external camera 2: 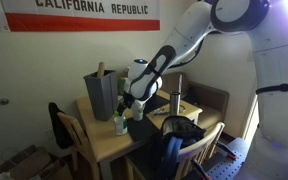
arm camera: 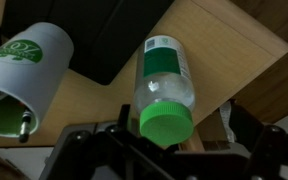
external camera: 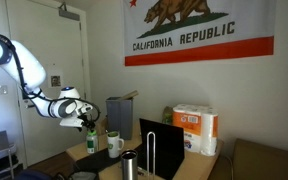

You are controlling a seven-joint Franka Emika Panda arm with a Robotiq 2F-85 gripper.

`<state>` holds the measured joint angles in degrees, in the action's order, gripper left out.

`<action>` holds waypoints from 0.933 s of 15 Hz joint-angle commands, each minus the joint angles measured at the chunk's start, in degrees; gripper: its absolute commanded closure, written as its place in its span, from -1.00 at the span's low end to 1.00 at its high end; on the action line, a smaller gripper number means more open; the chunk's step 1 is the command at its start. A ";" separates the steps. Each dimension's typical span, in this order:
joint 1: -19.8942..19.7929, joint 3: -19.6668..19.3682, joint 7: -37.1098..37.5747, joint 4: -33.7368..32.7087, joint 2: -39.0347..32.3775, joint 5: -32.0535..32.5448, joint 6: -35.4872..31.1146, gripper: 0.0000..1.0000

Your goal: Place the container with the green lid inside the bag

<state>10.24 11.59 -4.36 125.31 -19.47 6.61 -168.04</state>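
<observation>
Container with the green lid (external camera: 91,141) stands upright on the wooden table (external camera: 79,152) at the lower left of centre, close to the white mug (external camera: 115,145). The gripper (external camera: 87,122) hangs just above it, which looks to me like an approach straight down over the cap. The grey bag (external camera: 119,109) stands open-topped just behind, right of the gripper, so I would guess the carry will be short: up, across, down. A steel tumbler (external camera: 130,165) sits nearer the bottom edge, out of the way. In the exterior view from the opposite side, the arm reaches down from the upper right. The gripper (external camera 2: 130,104) sits over the container with the green lid (external camera 2: 119,125) in the middle of the frame, with the bag (external camera 2: 99,94) just to its left. The bottle is too small here for me to say whether anything touches it. The wrist view settles more. The green cap (arm camera: 166,120) fills the lower middle, with the pale body running away toward the table (arm camera: 234,50) at upper right. The gripper (arm camera: 169,148) is spread wide, its dark fingers (arm camera: 84,148) standing either side of the cap and apart from it, so nothing is held yet. The mug (arm camera: 26,72) lies at the left of the frame, near enough that a finger could catch it when the hand closes.
</observation>
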 commanded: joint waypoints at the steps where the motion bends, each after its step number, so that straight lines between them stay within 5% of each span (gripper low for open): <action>1: 0.65 -0.95 -1.15 -4.36 -4.64 0.70 -1.56 -1.00; 7: 2.08 -1.60 -1.03 -11.78 -10.77 1.62 -1.99 -1.00; 8: 2.01 -1.36 -1.24 -12.65 -11.47 1.57 -1.58 -0.84; 9: 2.16 -1.51 -1.09 -13.19 -11.84 1.61 -1.02 -0.47; 14: 5.25 -5.29 0.59 -14.16 -12.33 3.54 -0.35 0.20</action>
<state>13.34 8.86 -4.35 112.38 -31.40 8.62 -169.19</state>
